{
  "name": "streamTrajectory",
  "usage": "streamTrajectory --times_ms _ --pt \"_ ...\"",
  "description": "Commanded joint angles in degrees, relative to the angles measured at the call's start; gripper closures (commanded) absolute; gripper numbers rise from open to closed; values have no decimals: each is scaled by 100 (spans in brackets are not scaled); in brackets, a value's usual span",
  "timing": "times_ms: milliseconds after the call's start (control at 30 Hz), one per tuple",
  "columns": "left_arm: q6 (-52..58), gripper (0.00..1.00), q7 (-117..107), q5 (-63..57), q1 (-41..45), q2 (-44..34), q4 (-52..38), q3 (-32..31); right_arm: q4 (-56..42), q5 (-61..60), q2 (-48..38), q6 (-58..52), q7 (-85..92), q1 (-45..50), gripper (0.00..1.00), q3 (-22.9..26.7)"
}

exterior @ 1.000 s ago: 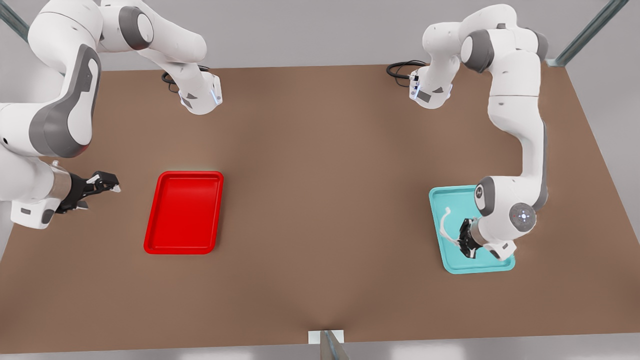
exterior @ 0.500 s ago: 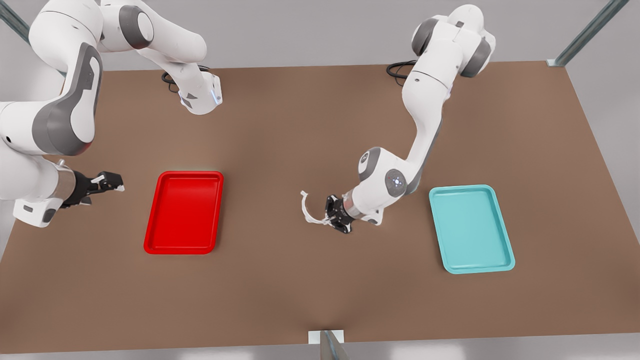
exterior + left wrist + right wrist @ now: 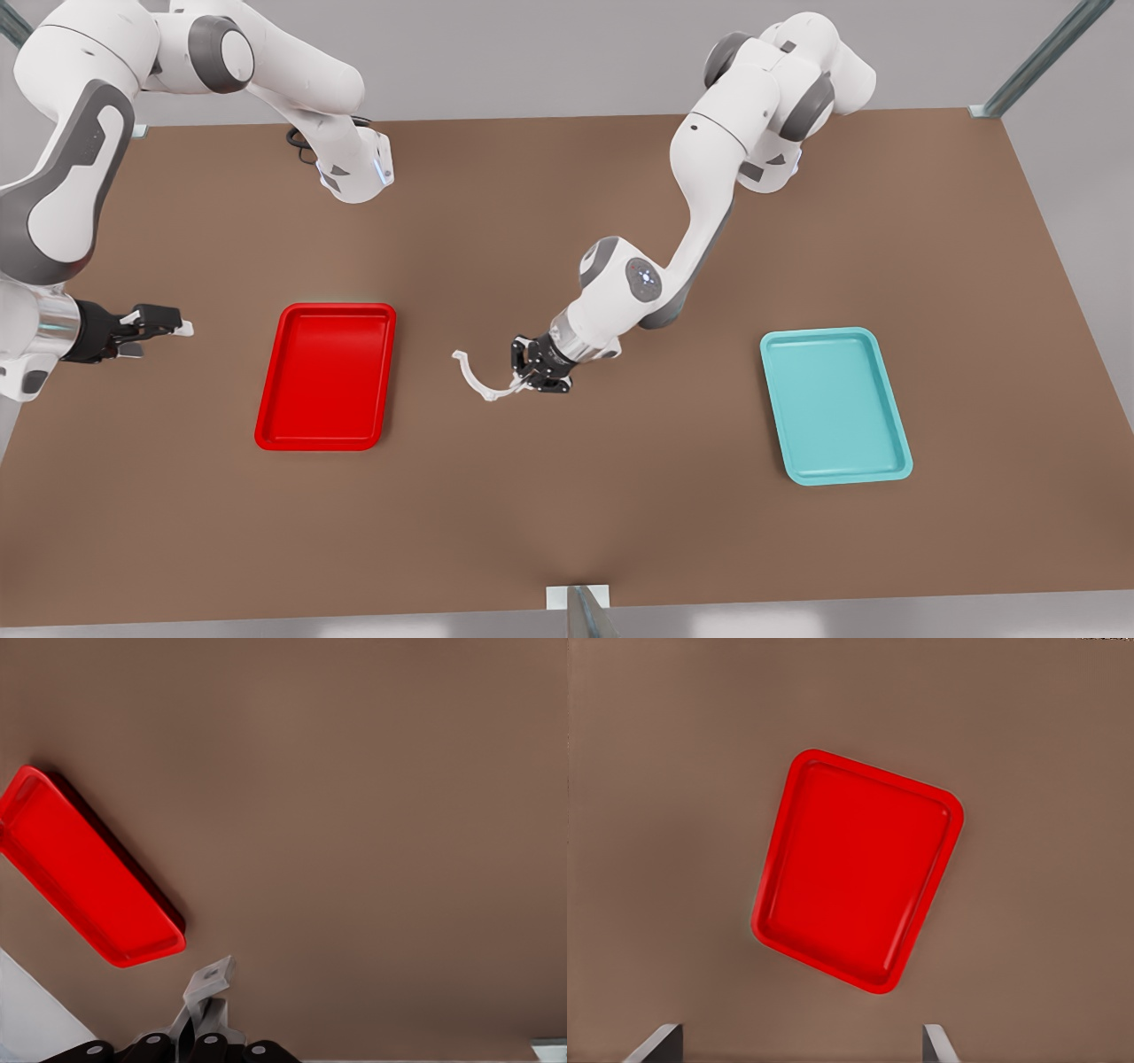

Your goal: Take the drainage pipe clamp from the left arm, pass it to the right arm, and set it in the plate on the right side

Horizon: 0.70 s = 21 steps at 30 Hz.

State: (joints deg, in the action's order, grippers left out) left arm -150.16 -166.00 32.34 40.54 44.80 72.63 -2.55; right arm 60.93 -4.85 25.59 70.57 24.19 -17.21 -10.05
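1. The table (image 3: 567, 532) carries both trays: the red plate (image 3: 326, 377) at the front view's left, the teal tray (image 3: 835, 406) at its right.
2. The left gripper (image 3: 530, 374) hangs mid-table between them, pinched on one end tab of the drainage pipe clamp (image 3: 474, 377), whose arc juts toward the plate.
3. The right gripper (image 3: 164, 321) waits beyond the plate, fingers spread wide.
4. Risk: gripped at one tab only, the clamp could pivot or slip when the other fingers close.
5. The left wrist view shows the pinched tab (image 3: 211, 979) close up; the right wrist view shows the plate (image 3: 859, 868) from above.
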Motion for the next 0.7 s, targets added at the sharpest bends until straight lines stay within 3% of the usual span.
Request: streamTrajectory --times_ms 0,367,667 --pt "-110 79 -3360 -17 -2 -6 -3 0 -2 -7 -11 -17 182 25 0 -14" --pt "-101 79 -3360 -17 -11 -6 -3 0 -20 90 -28 9 121 209 0 -40" --pt "-83 79 -3325 -26 -11 3 -3 9 226 380 543 1626 -1945 1967 0 -32"
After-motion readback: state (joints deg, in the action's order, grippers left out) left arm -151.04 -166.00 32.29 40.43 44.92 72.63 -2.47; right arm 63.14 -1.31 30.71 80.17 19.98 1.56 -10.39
